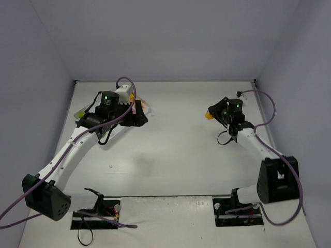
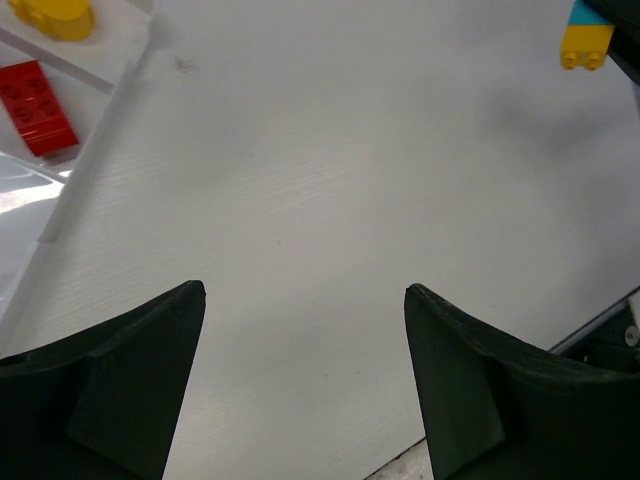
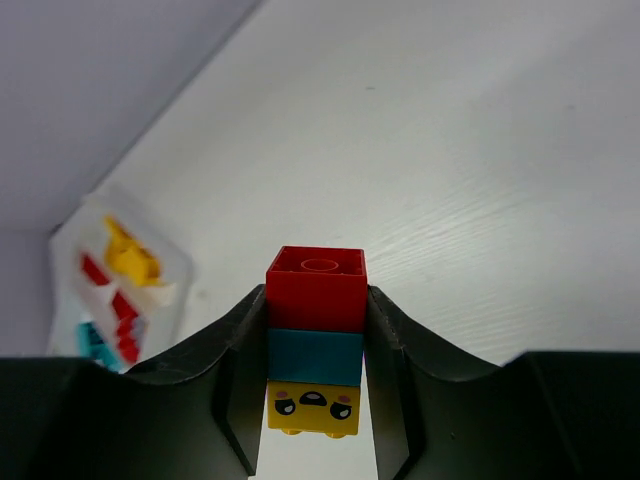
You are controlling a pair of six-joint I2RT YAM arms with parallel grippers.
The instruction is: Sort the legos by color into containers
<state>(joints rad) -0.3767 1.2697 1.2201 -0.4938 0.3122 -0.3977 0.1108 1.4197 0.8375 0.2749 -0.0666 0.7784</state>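
Top external view: the left tool [image 1: 135, 114] hangs over the white tray [image 1: 81, 114] in the upper left of the frame, the arm covering most of the tray; the right tool [image 1: 212, 114] sits in the upper right, well apart from the tray, with a spot of yellow at its tip. Right wrist view: the right tool [image 3: 316, 300] is clenched on a three-brick stack [image 3: 316, 340], red at the far end, teal in the middle, and a yellow brick printed with a face nearest the camera; both fingers [image 3: 235, 350] press the sides of the stack; the tray [image 3: 70, 250] lies blurred at the left edge of the frame, with yellow, red and teal pieces inside; whether the stack touches the table [image 3: 480, 180] cannot be told. Left wrist view: the left tool [image 2: 305, 380] is released, its jaws spread wide with only bare table [image 2: 330, 200] between them; the tray wall [image 2: 100, 125] runs along the upper left of the frame; a red brick [image 2: 38, 108] lies flat in one compartment and a yellow piece [image 2: 55, 15] in the next one, beyond a dividing wall; the yellow and teal end of the stack [image 2: 587, 42] shows in the upper right corner.
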